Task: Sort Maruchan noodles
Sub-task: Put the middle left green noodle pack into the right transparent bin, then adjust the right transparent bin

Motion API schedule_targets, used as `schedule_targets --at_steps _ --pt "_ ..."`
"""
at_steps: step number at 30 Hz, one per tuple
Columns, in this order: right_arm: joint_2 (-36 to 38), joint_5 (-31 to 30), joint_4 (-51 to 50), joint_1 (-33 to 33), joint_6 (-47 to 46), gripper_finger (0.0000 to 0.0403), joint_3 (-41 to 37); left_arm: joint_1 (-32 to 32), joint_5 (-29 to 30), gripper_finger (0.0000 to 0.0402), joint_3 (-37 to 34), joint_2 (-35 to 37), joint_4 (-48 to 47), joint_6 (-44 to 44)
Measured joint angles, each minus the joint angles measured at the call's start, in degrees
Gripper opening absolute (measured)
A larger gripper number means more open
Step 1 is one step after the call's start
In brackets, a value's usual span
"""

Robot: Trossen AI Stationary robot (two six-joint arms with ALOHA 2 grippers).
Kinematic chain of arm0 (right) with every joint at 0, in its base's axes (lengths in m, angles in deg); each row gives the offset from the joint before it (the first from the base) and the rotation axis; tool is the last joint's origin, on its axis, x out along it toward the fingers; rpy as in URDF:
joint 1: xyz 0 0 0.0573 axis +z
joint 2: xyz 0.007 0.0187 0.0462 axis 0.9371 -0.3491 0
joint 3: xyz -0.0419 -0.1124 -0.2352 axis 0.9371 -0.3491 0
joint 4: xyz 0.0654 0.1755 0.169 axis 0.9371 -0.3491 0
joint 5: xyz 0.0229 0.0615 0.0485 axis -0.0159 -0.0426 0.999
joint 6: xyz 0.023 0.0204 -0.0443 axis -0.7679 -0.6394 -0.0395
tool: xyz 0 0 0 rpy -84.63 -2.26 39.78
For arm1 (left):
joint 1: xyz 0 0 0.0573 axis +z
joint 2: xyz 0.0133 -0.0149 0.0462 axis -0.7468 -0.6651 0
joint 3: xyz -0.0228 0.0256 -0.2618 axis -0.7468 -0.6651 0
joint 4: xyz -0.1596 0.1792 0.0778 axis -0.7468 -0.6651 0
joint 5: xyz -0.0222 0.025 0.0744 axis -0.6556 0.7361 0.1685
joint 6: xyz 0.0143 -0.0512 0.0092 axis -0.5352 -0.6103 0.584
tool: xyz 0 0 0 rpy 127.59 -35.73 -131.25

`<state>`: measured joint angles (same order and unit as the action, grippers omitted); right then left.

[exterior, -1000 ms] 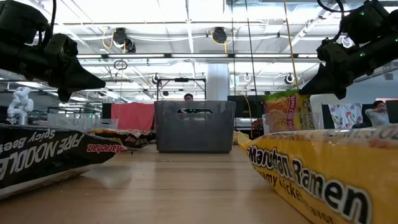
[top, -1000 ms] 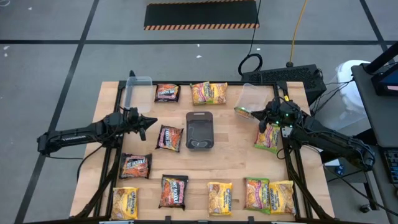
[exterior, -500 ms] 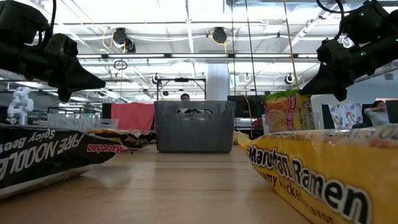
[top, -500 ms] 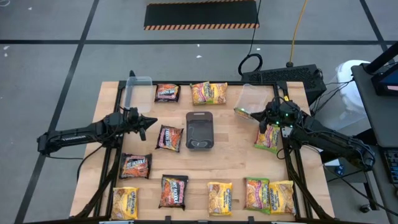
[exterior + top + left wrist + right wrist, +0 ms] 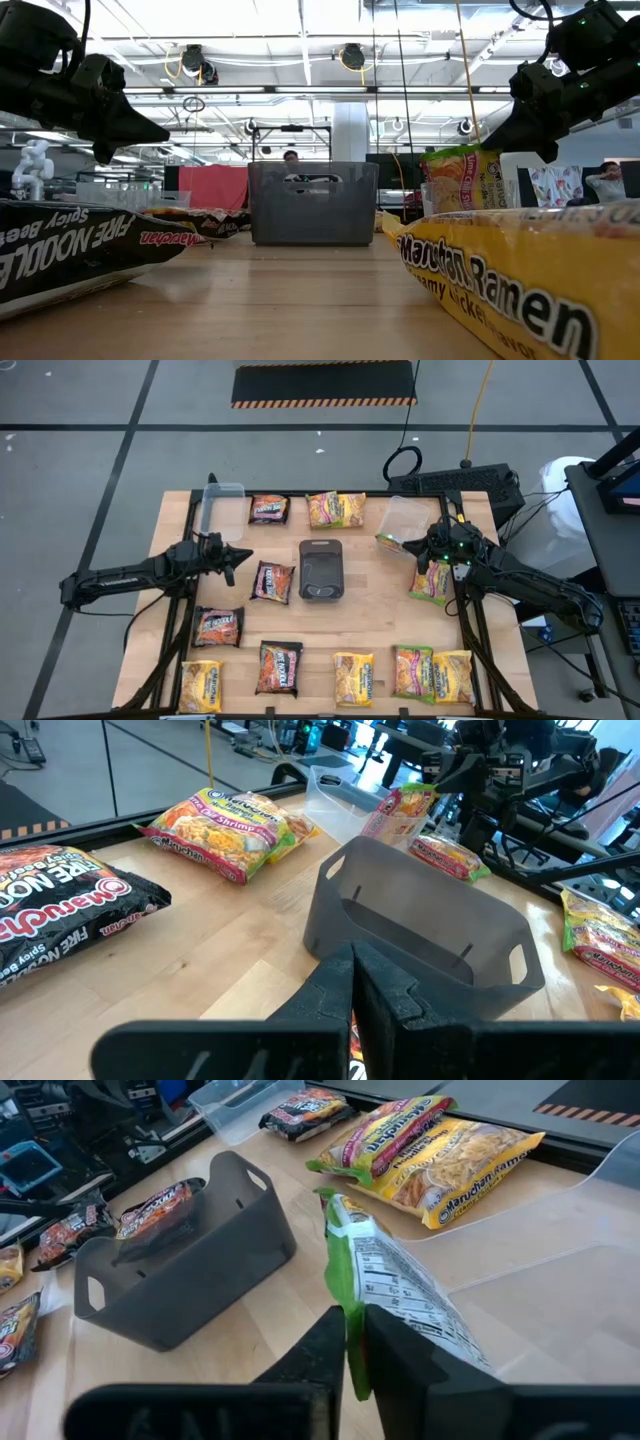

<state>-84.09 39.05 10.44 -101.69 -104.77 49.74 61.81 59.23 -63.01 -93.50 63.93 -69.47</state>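
Observation:
Noodle packets lie flat on the wooden table: dark ones (image 5: 272, 581), yellow ones (image 5: 336, 509) and green-edged ones (image 5: 430, 582). My right gripper (image 5: 410, 547) is at the right, beside a clear tub (image 5: 405, 515), and is just opening on one green-edged packet (image 5: 390, 541). That packet stands on edge in the low view (image 5: 462, 180). A dark grey tray (image 5: 321, 569) sits mid-table. My left gripper (image 5: 247, 555) hangs shut above the table left of the tray, touching nothing; its fingers (image 5: 352, 970) point at the tray (image 5: 420, 930). My right gripper (image 5: 352, 1320) has the packet's green sealed edge (image 5: 338, 1265) between its two fingers, coming roughly level from the table's right side. The packet (image 5: 405, 1295) stands on edge and reaches away from the fingers at the tub's near rim (image 5: 540, 1270). Whether it rests on the tub, I cannot tell.
A second clear tub (image 5: 221, 508) stands at the far left corner. More packets line the near edge (image 5: 353, 679) and the left side (image 5: 218, 626). Bare wood shows between the tray and the right-hand packets. People sit in the room behind the table.

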Motion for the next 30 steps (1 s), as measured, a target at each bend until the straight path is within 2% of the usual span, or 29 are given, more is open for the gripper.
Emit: schedule_targets --at_steps 7,20,30 --pt "0.0 -0.1 1.31 0.0 1.59 0.007 0.0 -0.02 0.0 0.0006 0.0 0.0 0.0 0.0" --pt "0.1 0.2 9.1 0.0 1.63 0.0071 0.0 -0.02 0.0 0.0006 0.0 0.0 0.0 0.37" --pt "0.11 16.27 24.28 2.74 -7.87 0.0071 0.0 0.0 0.0 0.0006 0.0 -0.01 -0.1 1.46"
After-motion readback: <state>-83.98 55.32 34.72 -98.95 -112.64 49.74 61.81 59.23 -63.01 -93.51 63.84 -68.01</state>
